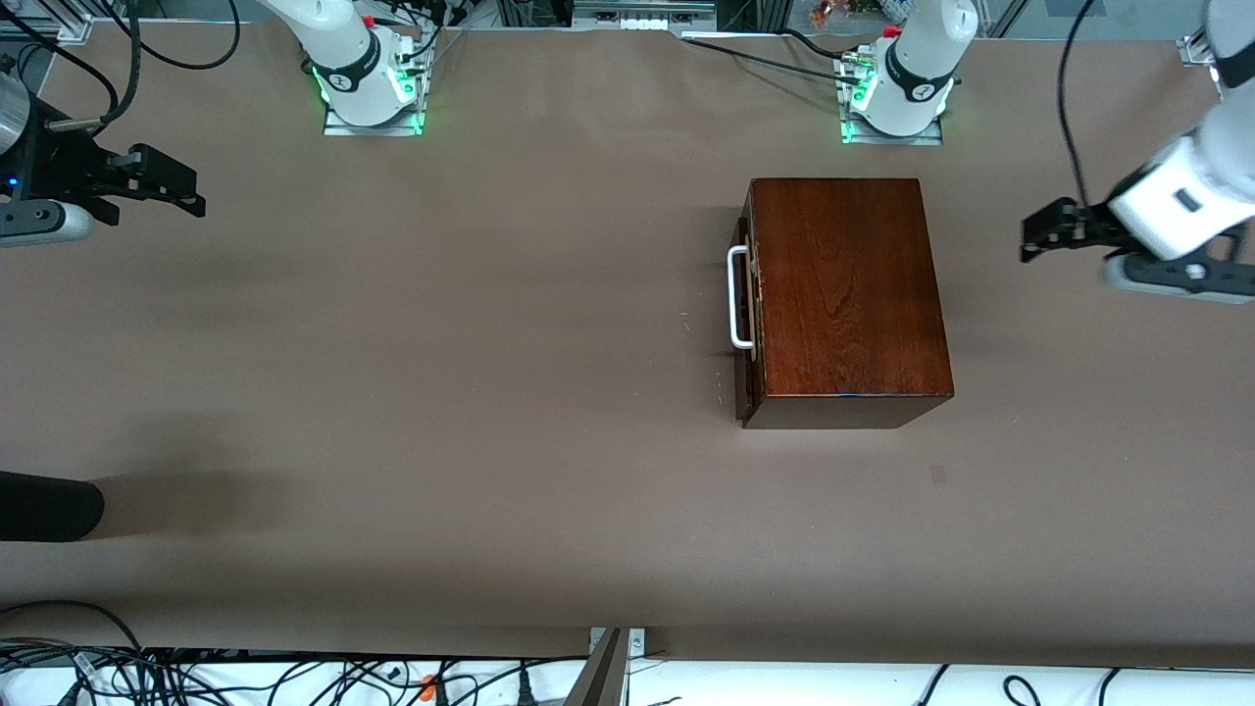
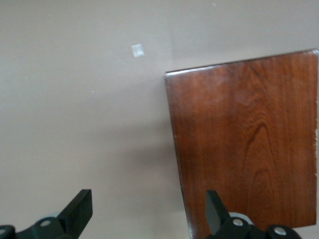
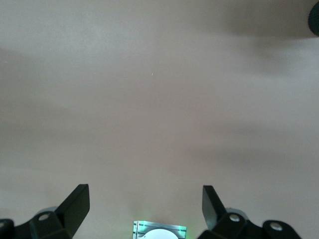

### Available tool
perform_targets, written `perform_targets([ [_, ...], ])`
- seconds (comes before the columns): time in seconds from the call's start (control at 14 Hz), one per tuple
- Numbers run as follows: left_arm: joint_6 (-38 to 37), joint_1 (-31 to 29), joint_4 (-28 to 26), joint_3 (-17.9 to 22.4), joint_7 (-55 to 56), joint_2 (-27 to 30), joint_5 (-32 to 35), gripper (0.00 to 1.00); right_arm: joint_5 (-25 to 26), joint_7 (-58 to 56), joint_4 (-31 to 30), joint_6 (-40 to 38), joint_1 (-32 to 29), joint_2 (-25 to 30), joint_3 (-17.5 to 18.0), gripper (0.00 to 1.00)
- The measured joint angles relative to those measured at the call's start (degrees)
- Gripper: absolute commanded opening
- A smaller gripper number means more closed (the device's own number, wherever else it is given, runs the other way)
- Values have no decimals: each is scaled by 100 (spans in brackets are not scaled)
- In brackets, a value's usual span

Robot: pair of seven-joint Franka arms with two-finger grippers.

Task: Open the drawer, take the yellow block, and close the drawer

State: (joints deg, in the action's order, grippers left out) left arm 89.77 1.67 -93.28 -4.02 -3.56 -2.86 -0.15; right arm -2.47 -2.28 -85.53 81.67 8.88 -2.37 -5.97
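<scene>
While dark reddish-brown wooden box's drawer [image 1: 745,314] sits shut, yellow block unseen, presumably inside. Left gripper [image 1: 1041,233] and right gripper [image 1: 162,181] hover wide open, empty, well apart from box. Advice: hook white U-shaped handle [image 1: 737,297] squarely, pull straight toward right arm's end.

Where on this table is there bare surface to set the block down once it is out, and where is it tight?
Bare tabletop runs from the drawer's white handle toward the right arm's end, under the open right hand. Another free strip lies nearer the camera than the wooden box. It is tighter between the box and the open left hand, and between the box and the left arm's base.
</scene>
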Motion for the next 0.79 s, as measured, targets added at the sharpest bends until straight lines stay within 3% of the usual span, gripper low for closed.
perform_targets([
  [0.43,244,331,200,-933,318,-788,-1,100,0,0,0,0,1,0,1,100],
  [0.79,827,2035,636,-1051,2824,-1792,558,100,-3,0,0,0,2,0,1,100],
])
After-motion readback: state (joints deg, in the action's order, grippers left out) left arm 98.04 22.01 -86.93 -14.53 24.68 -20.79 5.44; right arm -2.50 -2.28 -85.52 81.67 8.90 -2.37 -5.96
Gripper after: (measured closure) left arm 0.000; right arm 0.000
